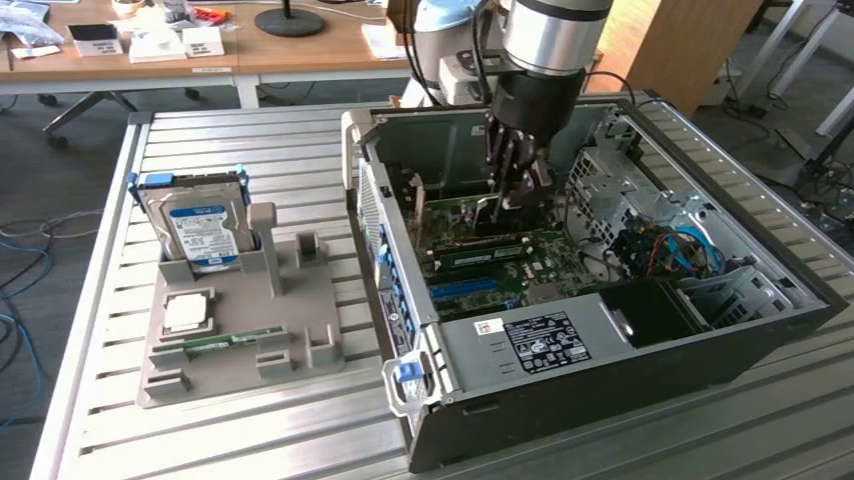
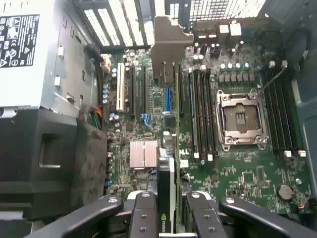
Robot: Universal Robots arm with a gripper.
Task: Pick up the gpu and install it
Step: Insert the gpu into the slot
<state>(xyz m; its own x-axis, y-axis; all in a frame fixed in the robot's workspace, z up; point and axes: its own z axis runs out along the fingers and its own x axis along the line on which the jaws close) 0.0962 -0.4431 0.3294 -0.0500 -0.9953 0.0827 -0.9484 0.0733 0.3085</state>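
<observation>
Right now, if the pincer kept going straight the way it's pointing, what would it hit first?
The thin dark gpu card with its silver bracket, clamped in the pincer, leads; it would meet the green motherboard first, seemingly near the short blue slot. The gap between them is unclear.

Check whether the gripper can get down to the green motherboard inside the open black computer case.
Probably yes. The black computer case lies open, the gripper hangs inside it, shut on the thin dark gpu card held edge-on above the green motherboard, and nothing looks to lie between them.
</observation>
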